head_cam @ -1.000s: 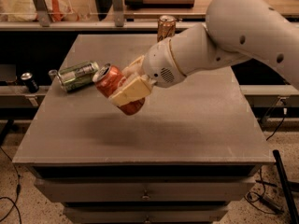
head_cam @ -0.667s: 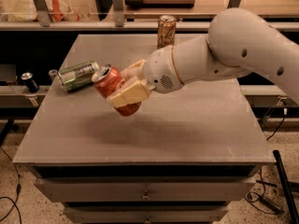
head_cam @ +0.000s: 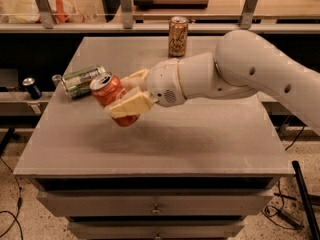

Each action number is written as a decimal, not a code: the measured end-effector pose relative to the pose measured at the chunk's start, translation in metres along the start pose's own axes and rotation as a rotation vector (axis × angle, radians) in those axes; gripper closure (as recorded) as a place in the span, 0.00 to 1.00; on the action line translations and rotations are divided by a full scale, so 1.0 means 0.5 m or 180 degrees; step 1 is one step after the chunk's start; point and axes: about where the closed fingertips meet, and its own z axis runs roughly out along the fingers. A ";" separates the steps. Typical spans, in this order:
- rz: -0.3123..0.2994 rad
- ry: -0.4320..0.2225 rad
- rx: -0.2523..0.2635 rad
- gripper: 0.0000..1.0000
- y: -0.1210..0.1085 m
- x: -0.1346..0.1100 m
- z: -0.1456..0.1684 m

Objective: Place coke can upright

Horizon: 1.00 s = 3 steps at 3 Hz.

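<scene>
The gripper hangs over the left half of the bench, its fingers clamped around the coke can. The can is clear of the surface and tilted, silver top up and to the left. Just beside it a green can lies on its side. A tan-gold can stands upright at the far edge.

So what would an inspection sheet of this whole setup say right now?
Surface: grey table, drawers underneath.
Job's things: coke can, tilted, held above the table.
Clutter: green can lying on its side at left; tan-gold can upright at the far edge.
Grippers: gripper shut on the coke can, over the table's left part.
Cables: floor cable at left.
Surroundings: shelf behind; small dark can off the table, left.
</scene>
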 end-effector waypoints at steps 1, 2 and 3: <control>0.0006 -0.0163 -0.0023 1.00 0.018 0.007 0.011; 0.0005 -0.0304 -0.0022 1.00 0.039 0.014 0.014; -0.0018 -0.0450 -0.0023 1.00 0.051 0.022 0.017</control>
